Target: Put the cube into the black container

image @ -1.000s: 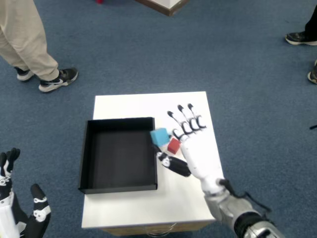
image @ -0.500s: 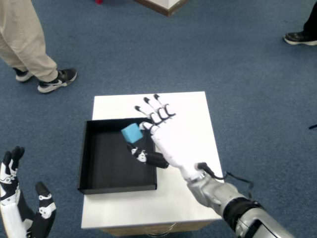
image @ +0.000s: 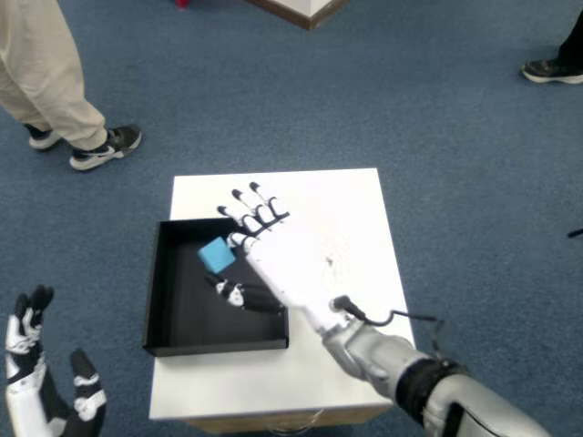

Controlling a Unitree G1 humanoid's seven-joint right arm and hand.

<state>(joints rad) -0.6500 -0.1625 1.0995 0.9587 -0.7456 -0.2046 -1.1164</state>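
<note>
Head view: right hand (image: 273, 259) pinches blue cube (image: 217, 255) btwn thumb & fingers, other fingers splayed, poised over black container (image: 164, 282) interior, prob. so release drops it inside.

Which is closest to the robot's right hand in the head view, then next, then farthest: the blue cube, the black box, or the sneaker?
1. Blue cube: held at the right hand's fingers.
2. Black container: right under the hand.
3. Sneaker: off the table, on the carpet, upper left.
</note>
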